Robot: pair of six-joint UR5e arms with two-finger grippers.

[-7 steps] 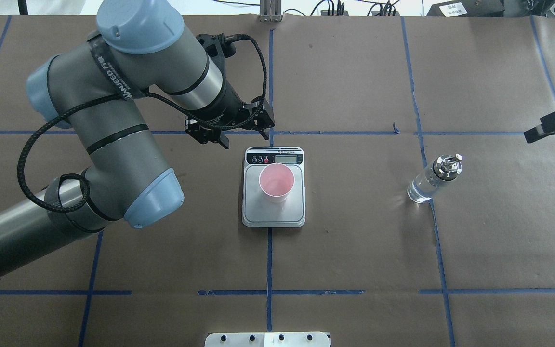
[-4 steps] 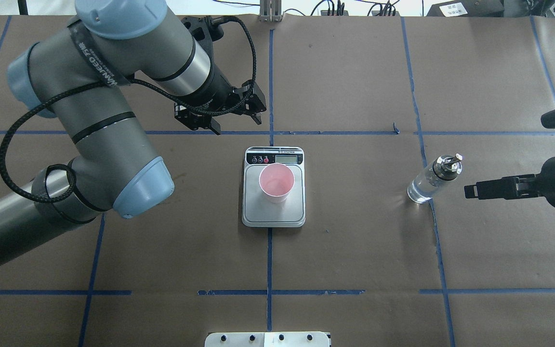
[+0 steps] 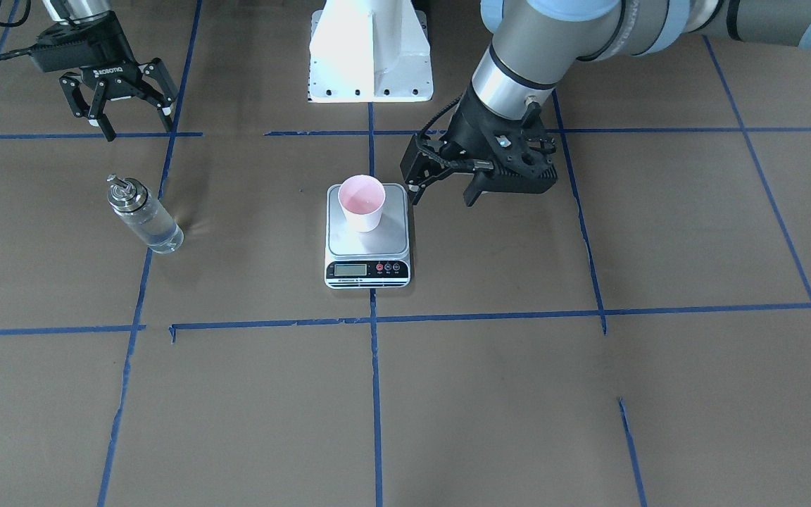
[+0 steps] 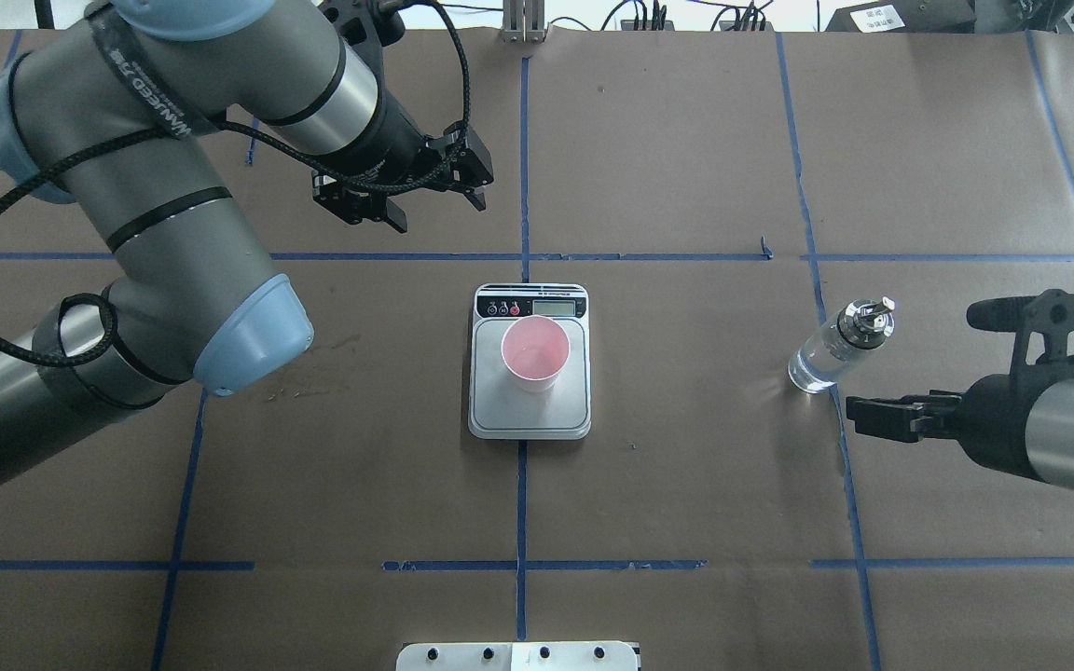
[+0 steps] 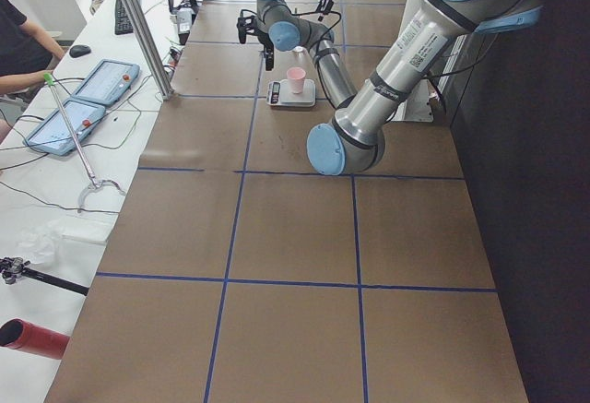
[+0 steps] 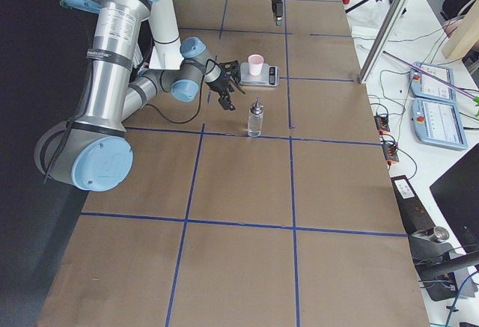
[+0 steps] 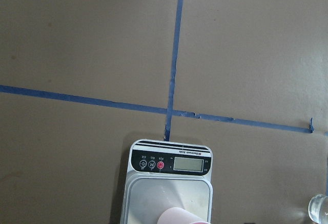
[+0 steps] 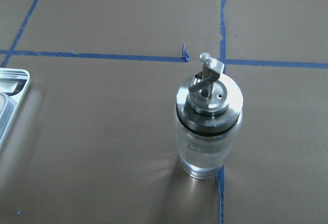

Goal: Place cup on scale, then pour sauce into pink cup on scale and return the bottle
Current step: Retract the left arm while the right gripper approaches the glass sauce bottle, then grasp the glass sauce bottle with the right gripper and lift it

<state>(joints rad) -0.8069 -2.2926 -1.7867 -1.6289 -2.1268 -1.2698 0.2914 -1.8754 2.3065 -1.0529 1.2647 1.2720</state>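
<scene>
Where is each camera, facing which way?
Front-facing: across the table, facing the robot; left gripper, right gripper.
Overhead: behind robot, looking down; both arms.
Exterior left: table's left end; left arm nearest.
Exterior right: table's right end; right arm nearest.
Left wrist: looks down on scale; no fingers.
Right wrist: looks down on bottle; no fingers.
Both wrist views show the scale.

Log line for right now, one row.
cup on scale | bottle upright, ungripped | left gripper open, clear of cup | right gripper open, short of bottle | pour pending
</scene>
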